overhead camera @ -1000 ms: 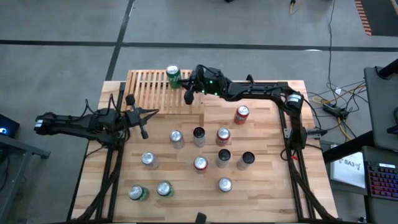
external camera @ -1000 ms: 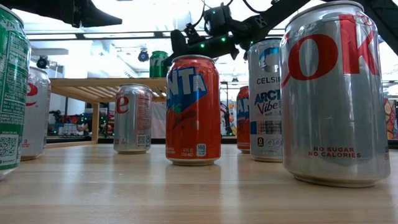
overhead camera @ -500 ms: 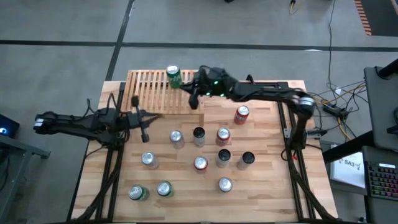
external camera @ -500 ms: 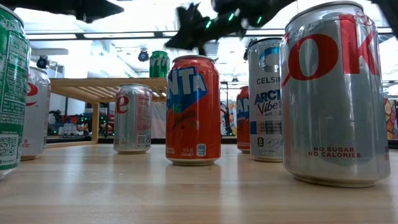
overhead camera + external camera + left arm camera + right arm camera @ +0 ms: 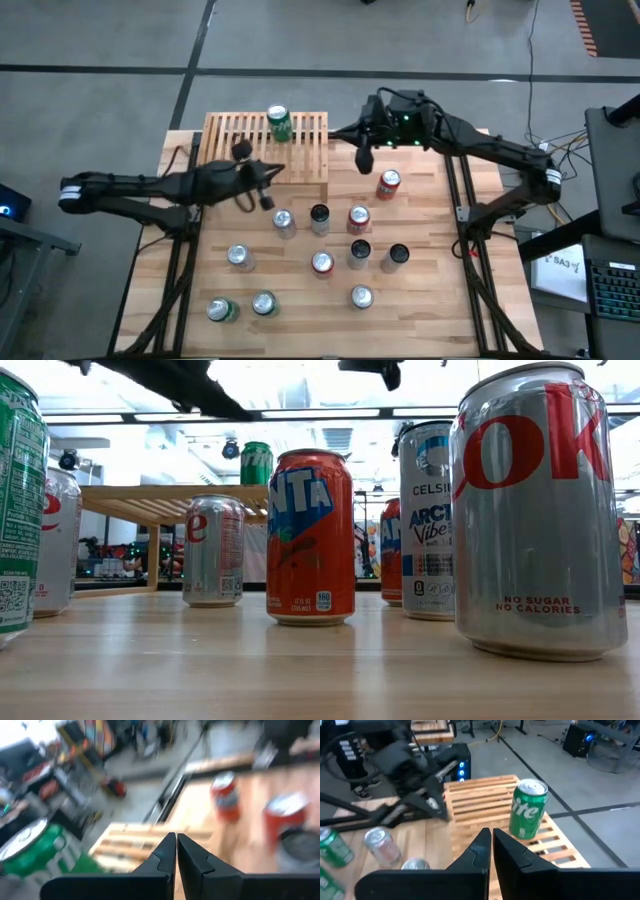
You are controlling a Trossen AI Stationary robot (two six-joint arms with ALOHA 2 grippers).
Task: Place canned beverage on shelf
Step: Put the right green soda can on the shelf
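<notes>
Since the earlier frame the right gripper has drawn back from the green can and now hovers beside the shelf's right edge, fingers closed and empty. The left gripper has swung in over the shelf's near edge, its fingers also pressed together, holding nothing. The green can stands upright on the slatted shelf near its far edge. Other cans stand scattered on the table.

blur: left wrist view | cut off: silver can (frame edge)
</notes>
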